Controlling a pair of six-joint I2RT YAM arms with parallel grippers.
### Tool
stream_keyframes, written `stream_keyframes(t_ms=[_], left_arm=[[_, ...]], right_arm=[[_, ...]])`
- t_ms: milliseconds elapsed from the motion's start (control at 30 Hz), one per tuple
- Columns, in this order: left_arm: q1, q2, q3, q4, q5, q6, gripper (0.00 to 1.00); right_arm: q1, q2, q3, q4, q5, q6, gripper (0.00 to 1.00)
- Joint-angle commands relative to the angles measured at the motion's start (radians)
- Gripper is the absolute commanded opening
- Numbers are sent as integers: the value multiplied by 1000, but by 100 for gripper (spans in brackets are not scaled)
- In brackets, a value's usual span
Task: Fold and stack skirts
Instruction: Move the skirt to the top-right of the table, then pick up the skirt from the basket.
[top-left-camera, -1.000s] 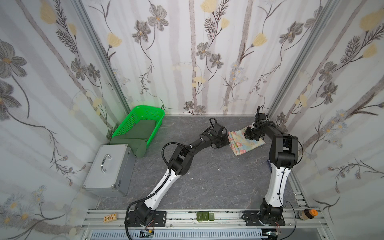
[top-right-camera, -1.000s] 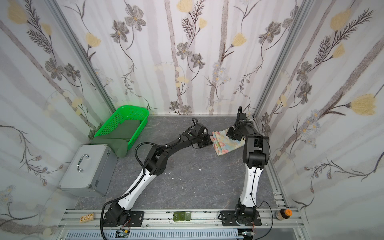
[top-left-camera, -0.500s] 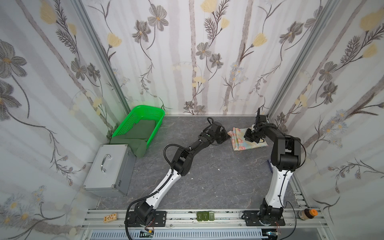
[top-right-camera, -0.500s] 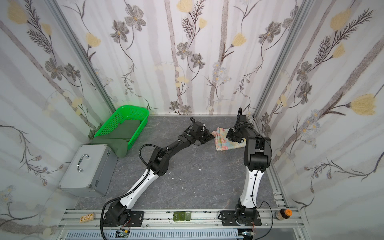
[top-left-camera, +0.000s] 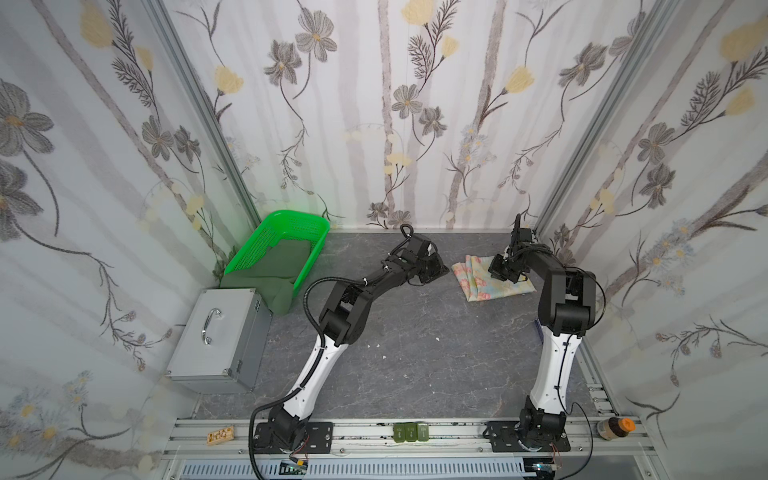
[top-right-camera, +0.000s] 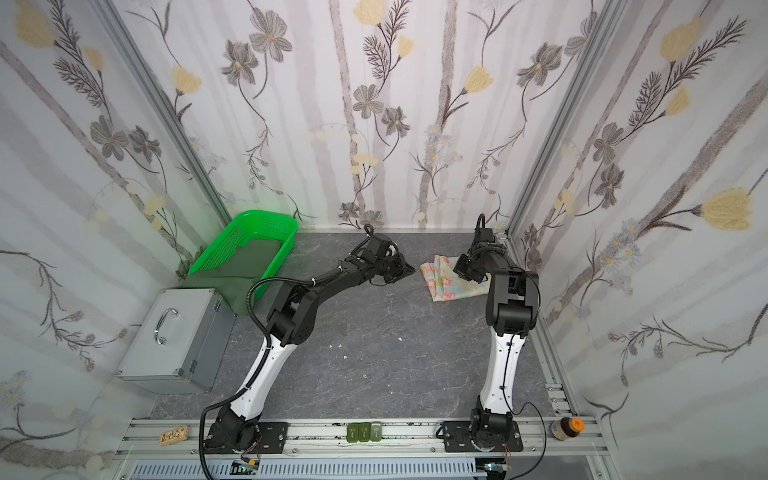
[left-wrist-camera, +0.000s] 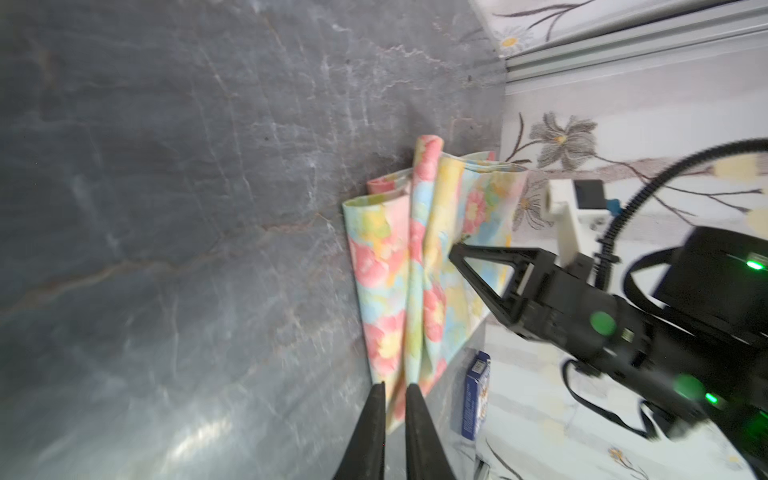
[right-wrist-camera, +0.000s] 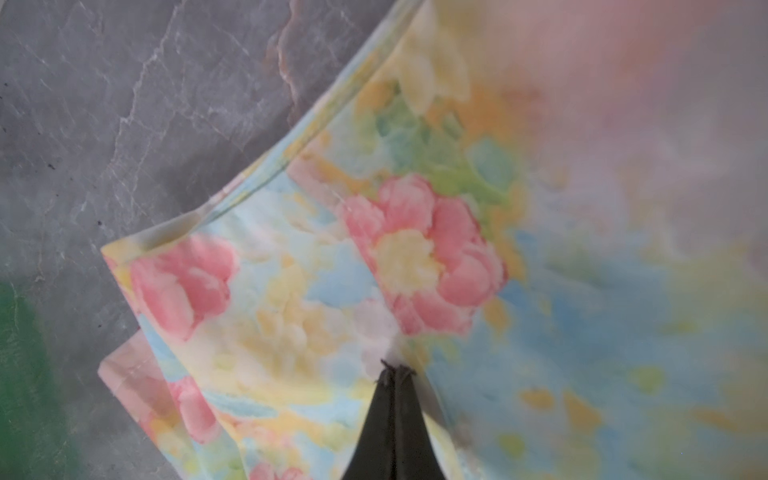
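Right gripper (right-wrist-camera: 395, 370): fingers shut tight, tips down on the floral skirt (right-wrist-camera: 374, 257), lower centre of its wrist view. I read this as pinning the fold, though I cannot rule out a thin pinch.

Left gripper (left-wrist-camera: 392, 386): narrow gap, nothing seen between the fingers, tips raised to the left of the floral skirt, moving away from it.

Floral skirt lies folded on the table (top-left-camera: 415, 324), right of centre in both top views.

Green skirt (top-left-camera: 286, 266) spills from the basket (top-left-camera: 299, 216), centre left, unfolded. I judge it comes next.
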Motion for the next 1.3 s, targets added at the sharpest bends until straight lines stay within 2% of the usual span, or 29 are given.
stream_keyframes(t_ms=[0, 233, 533, 733, 900, 933, 1033, 1133, 1200, 1267], left_arm=[[-1, -112, -107, 30, 9, 49, 14], [27, -287, -280, 33, -13, 44, 14], [62, -426, -381, 35, -55, 42, 15], [96, -522, -446, 33, -91, 73, 15], [199, -624, -509, 30, -110, 131, 22], [227, -648, -523, 23, -124, 144, 26], [330, -725, -555, -30, -188, 202, 47], [428, -751, -516, -161, -270, 286, 53], [480, -727, -424, -332, -349, 369, 58], [517, -681, -312, -519, -428, 440, 59]], right_arm=[[-1, 37, 55, 3, -6, 37, 0], [-8, 112, 164, 1, -27, 90, 0], [-29, 200, 314, -5, -78, 150, 0], [-10, 104, 294, 1, -54, 106, 0], [25, -147, 125, 108, -57, 79, 1], [36, -190, 87, 126, -56, 77, 7], [80, -320, -44, 193, -71, 59, 16], [134, -415, -174, 260, -109, 52, 29], [170, -467, -260, 306, -126, 72, 33], [199, -504, -329, 357, -154, 100, 36]])
